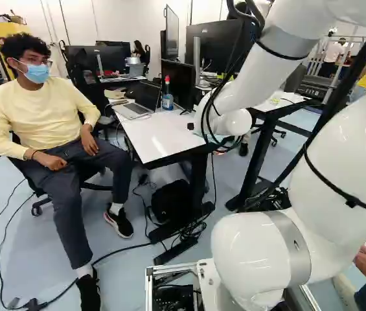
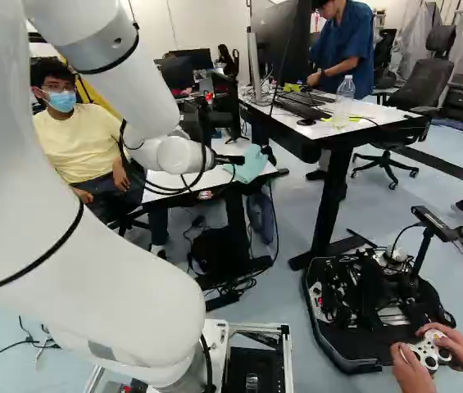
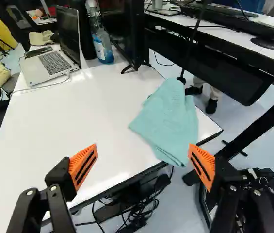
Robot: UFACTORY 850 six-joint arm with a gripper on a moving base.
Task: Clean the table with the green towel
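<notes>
Gripper (image 3: pixel 143 151) stands wide, holding nothing. Green towel (image 3: pixel 168 124) lies at the right end of the white table (image 3: pixel 69 121), lapping its near edge. Judged light, limp; best pinched at its bunched far folds.

White arm (image 1: pixel 354 152) arches up, forearm (image 1: pixel 260 71) slopes down ahead. Black gripper (image 2: pixel 238 160) holds its fingers spread, orange pads (image 3: pixel 84 166) well apart.
</notes>
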